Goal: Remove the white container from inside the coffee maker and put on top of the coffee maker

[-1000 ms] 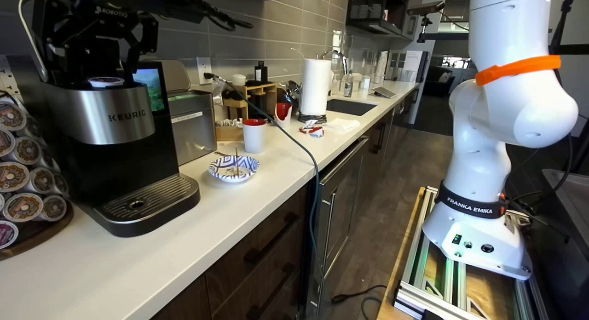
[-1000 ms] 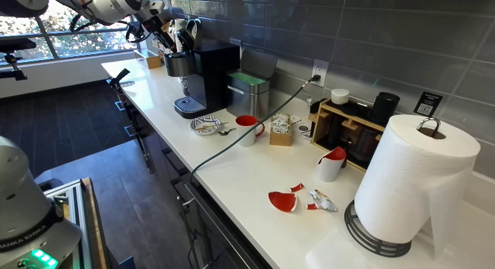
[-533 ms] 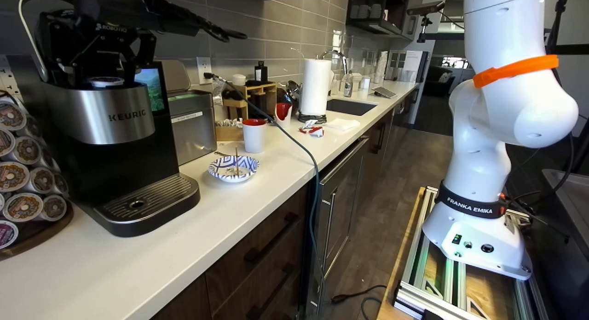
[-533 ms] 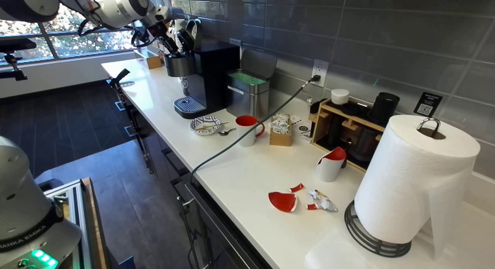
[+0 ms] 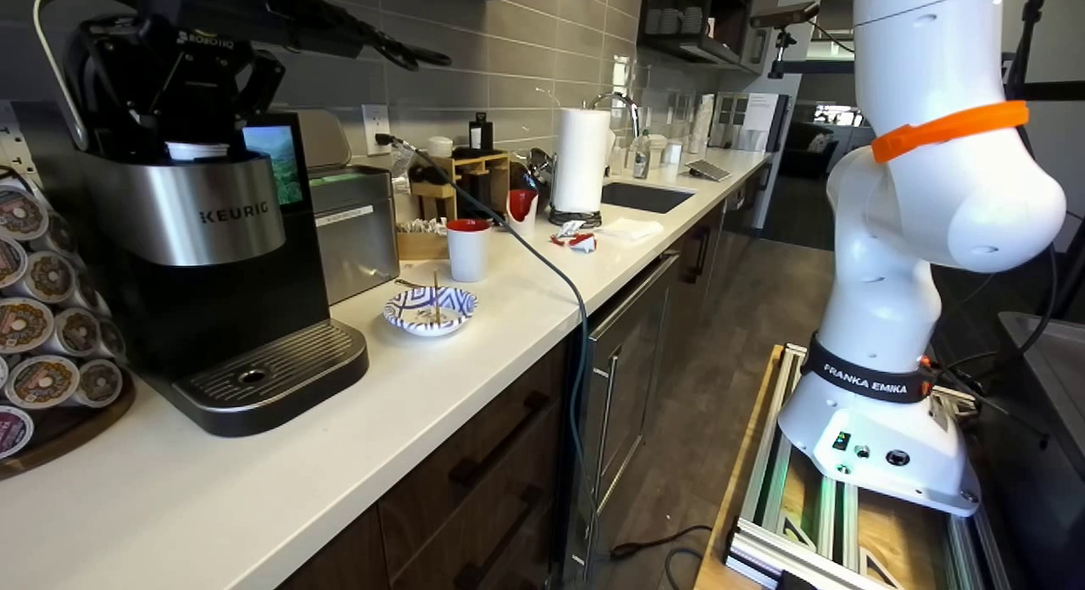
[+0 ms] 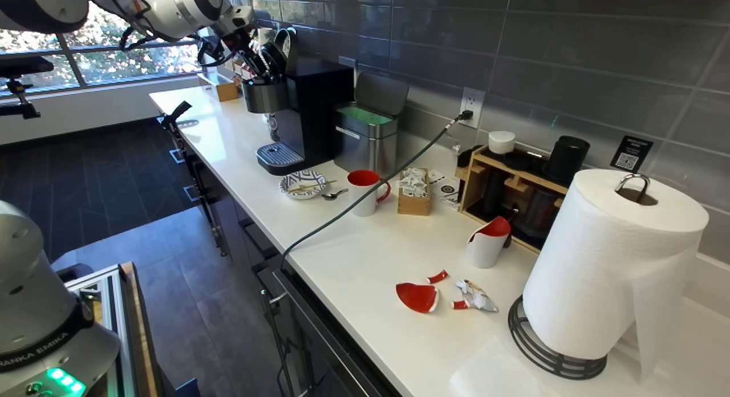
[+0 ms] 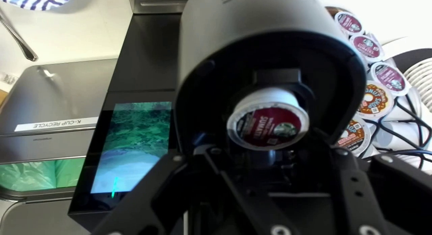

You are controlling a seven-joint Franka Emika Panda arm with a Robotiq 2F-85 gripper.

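White container inside coffee maker; gripper straddling it, clasped or not unclear; rim close either side.

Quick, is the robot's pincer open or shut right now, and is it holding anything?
Pincer: half open, holding something or not unclear; its jaws are straddling the white container.

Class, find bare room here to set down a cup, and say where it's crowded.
Bare: counter bordered by racked pods, drip base and the front edge; another patch between packet box, broken mug and shards. Crowded: around dish, spoon and mug beside the coffee maker; and its open head, with gripper at white pod.
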